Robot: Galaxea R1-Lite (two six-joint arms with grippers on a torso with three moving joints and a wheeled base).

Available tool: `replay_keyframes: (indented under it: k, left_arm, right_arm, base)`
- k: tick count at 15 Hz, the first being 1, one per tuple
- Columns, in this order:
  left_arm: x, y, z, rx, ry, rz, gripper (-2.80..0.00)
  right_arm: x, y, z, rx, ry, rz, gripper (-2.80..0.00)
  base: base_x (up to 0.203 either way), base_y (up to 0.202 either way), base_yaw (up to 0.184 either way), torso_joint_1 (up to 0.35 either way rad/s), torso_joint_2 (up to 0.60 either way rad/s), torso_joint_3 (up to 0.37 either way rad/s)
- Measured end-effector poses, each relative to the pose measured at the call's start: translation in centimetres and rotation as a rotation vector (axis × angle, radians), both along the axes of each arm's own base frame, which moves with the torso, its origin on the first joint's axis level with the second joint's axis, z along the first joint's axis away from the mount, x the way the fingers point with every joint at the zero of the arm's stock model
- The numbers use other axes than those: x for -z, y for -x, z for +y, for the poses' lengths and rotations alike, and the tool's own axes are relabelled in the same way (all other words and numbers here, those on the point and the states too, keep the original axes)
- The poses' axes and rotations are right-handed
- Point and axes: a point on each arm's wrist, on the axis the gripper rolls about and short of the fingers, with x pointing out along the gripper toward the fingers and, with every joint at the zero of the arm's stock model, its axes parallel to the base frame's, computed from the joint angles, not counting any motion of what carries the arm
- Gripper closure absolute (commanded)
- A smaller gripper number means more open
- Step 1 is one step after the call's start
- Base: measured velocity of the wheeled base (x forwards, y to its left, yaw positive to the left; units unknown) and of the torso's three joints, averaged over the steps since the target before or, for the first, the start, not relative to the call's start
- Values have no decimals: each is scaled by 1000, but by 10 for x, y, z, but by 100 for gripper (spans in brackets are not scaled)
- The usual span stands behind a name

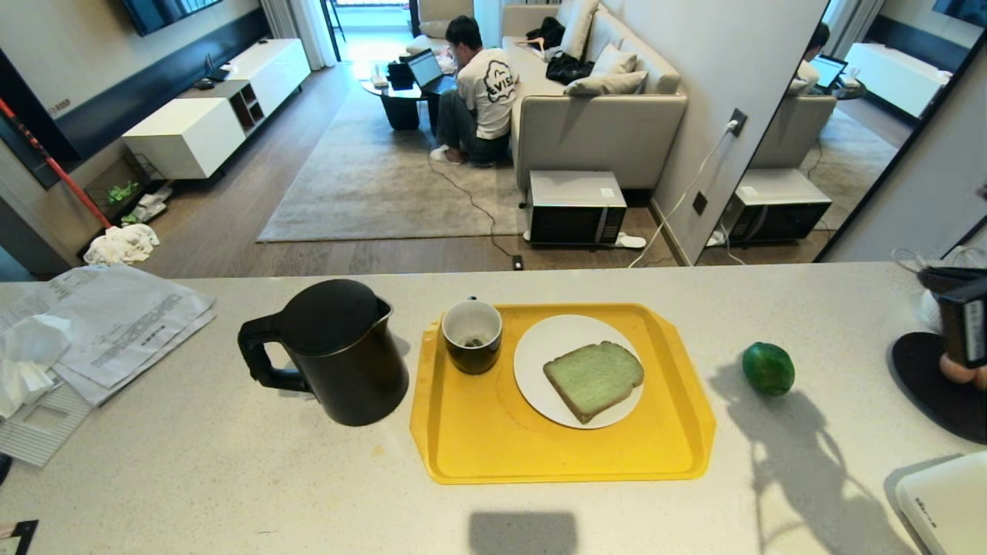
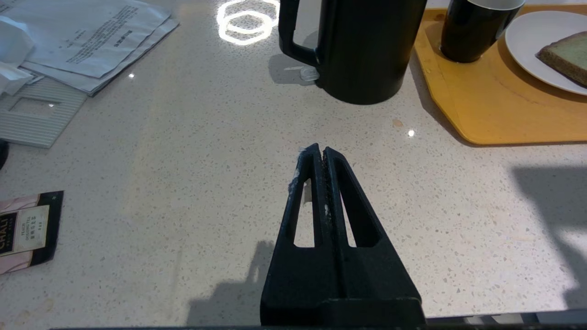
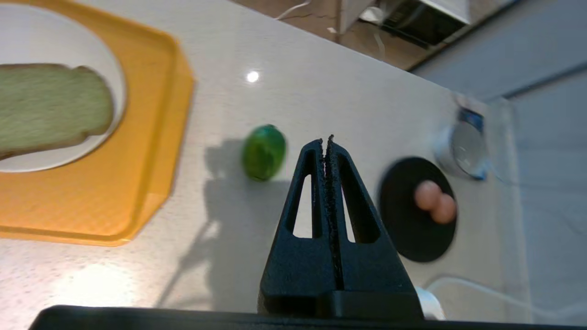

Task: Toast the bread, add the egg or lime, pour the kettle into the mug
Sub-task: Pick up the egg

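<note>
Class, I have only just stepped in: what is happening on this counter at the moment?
Nothing is being handled. The slice of green bread lies on a white plate on the yellow tray, with the mug beside it. The black kettle stands left of the tray, and the lime lies on the counter to its right. Two eggs sit on a black disc. The left gripper and right gripper are shut and empty above the counter.

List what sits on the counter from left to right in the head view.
papers → kettle → mug → bread on its white plate → lime → black dish with eggs
</note>
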Motion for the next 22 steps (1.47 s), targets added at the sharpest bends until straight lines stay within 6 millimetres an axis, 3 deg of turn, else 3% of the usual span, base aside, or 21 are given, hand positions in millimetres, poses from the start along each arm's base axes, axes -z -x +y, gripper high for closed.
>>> replay_keyframes:
  k: [4,10,16,22]
  left_arm:
    - [0,0,0,1,0,0,0]
    - [0,0,0,0,0,0,0]
    - [0,0,0,0,1,0,0]
    - [0,0,0,1,0,0,0]
  right_arm:
    - [6,59,-25,80,-62,-114,0]
    - [67,118,-35,85,-90,-158,0]
    - [157,143,-33,-96,-165,-204,0]
    - [193,160,-31,-104,-311,-79,0]
  base:
    - [0,0,0,0,0,0]
    - [0,0,0,0,0,0]
    - [0,0,0,0,0,0]
    - [0,0,0,0,0,0]
